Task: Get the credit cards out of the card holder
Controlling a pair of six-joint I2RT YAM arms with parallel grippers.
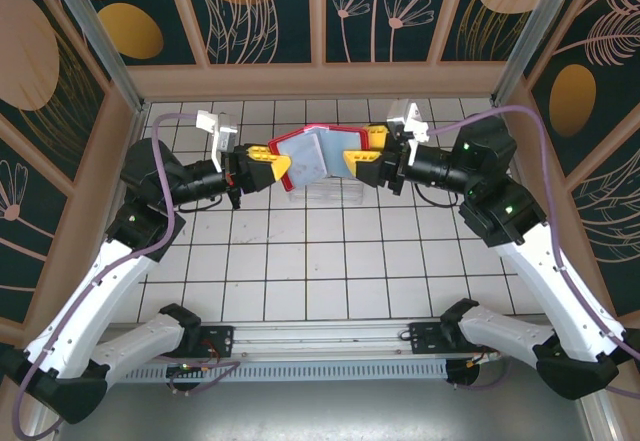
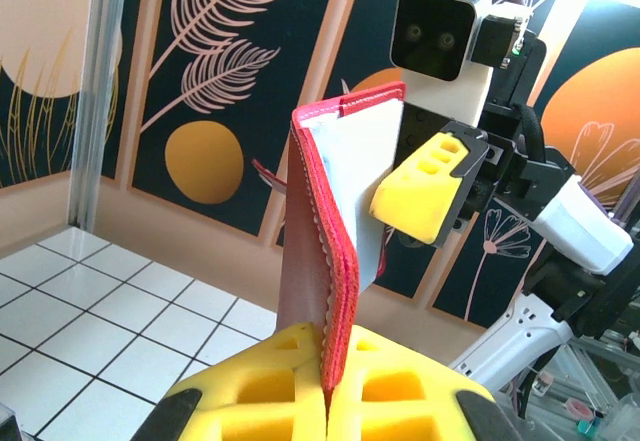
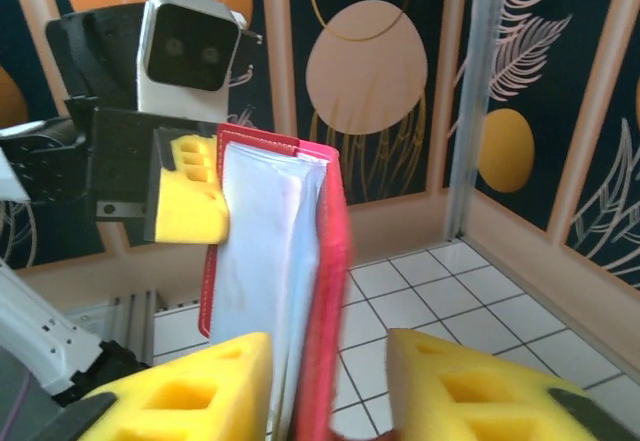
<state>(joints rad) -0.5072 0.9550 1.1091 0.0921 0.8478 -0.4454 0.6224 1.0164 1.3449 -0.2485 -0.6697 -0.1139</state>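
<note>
The card holder (image 1: 318, 156) is held spread, left flap clamped in the closed left gripper (image 1: 284, 167), right flap straddled by the part-open right gripper (image 1: 350, 160), to expose its pockets.

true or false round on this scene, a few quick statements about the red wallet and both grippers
1. The card holder lies shut on the tiles. False: it is open, raised between the two grippers.
2. The left gripper is shut on one edge of it. True.
3. The right gripper hangs far from it. False: its fingers straddle the other flap.
4. A clear tray sits on the tiles under the card holder. True.
</note>
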